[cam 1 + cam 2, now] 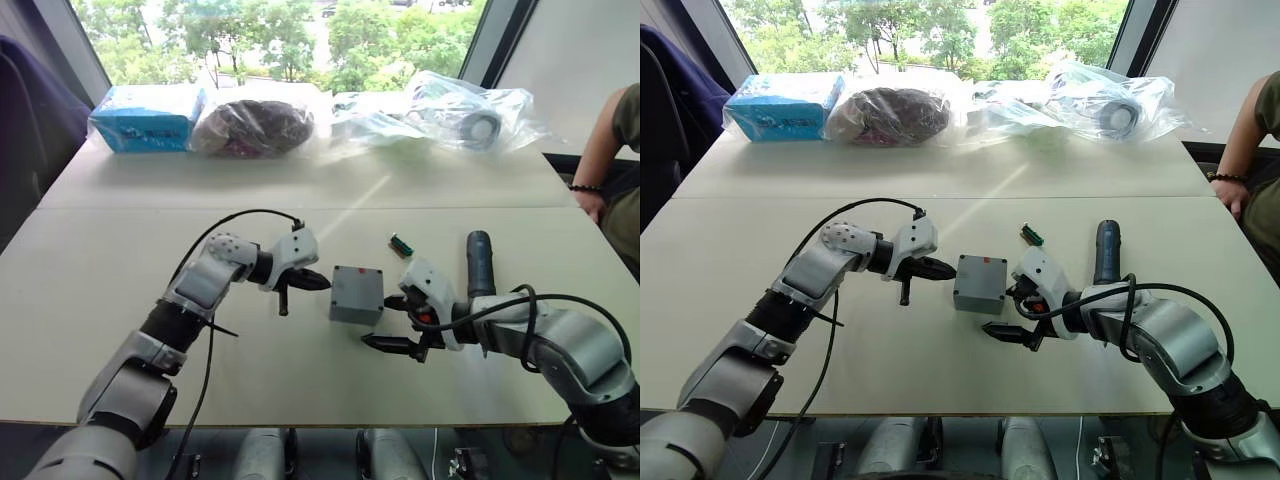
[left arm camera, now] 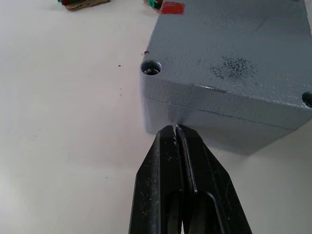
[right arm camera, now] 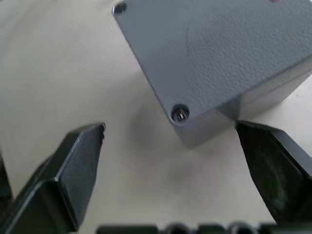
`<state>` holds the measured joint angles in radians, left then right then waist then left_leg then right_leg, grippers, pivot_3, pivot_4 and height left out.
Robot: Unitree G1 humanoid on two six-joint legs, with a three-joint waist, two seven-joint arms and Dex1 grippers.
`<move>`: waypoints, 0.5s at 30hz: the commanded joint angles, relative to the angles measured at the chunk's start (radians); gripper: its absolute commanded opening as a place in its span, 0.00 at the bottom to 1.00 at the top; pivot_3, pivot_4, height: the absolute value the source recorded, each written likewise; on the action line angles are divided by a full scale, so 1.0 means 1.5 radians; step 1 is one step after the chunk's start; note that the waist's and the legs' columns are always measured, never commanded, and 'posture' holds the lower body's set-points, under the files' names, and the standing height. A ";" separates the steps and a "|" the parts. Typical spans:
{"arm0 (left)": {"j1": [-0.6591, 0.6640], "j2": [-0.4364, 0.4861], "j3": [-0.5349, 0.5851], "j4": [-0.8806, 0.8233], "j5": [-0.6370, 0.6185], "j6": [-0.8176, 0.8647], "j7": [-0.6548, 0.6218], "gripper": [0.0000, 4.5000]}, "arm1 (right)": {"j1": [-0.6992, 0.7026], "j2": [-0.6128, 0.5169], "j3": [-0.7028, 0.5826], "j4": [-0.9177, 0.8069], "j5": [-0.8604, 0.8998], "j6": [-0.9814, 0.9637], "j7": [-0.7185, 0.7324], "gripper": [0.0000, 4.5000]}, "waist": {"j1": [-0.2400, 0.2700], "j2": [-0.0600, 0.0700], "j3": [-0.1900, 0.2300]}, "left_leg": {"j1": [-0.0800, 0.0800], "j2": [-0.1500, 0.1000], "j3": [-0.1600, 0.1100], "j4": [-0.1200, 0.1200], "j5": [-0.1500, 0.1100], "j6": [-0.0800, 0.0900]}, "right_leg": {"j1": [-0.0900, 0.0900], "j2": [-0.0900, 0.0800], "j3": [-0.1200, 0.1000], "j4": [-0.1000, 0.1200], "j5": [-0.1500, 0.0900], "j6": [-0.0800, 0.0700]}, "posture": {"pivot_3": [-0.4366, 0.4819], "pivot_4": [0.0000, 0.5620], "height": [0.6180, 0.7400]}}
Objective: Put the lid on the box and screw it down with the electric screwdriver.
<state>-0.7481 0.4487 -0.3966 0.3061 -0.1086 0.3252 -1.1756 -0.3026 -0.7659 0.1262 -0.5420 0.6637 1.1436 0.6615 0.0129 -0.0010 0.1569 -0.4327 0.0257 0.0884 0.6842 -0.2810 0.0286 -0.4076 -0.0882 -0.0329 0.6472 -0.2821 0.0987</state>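
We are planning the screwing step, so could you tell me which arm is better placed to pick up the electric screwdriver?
Right. The electric screwdriver lies just beyond the right gripper, which is open; the left gripper is shut beside the box.

Two head cameras look forward and down over the tabletop [image 1: 120,300] toward twelve o'clock. Both wrist cameras sit very near the box [image 2: 229,63], which all views share.

Matt, finely textured grey lid [image 2: 229,58]
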 commanded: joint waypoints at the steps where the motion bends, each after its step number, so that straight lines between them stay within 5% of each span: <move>1: -0.029 -0.021 0.002 0.029 0.023 -0.045 0.010 0.00 | -0.017 0.026 -0.020 -0.058 0.054 0.026 -0.003 0.99 | 0.000 0.000 0.000 | 0.000 0.000 0.000 0.000 0.000 0.000 | 0.000 0.000 0.000 0.000 0.000 0.000 | 0.48 0.27 1.00; 8: -0.023 0.008 0.024 0.038 0.040 -0.059 0.007 0.00 | -0.019 -0.018 -0.078 -0.094 0.092 0.056 0.007 0.99 | 0.000 0.000 0.000 | 0.000 0.000 0.000 0.000 0.000 0.000 | 0.000 0.000 0.000 0.000 0.000 0.000 | 0.48 0.27 1.00; 15: 0.046 0.093 0.027 -0.082 0.017 -0.003 -0.053 0.00 | -0.021 -0.100 -0.022 -0.034 -0.016 -0.049 0.035 0.99 | -0.002 0.000 0.000 | 0.000 0.001 0.000 0.000 0.000 0.000 | 0.000 0.000 0.000 0.000 0.000 0.000 | 0.48 0.27 1.00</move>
<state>-0.6917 0.5710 -0.3705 0.2630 -0.0560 0.2961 -1.2241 -0.3237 -0.9096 0.0697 -0.6016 0.6788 1.1255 0.6972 0.0100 -0.0011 0.1569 -0.4327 0.0265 0.0879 0.6838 -0.2811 0.0287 -0.4081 -0.0878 -0.0329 0.6474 -0.2822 0.0985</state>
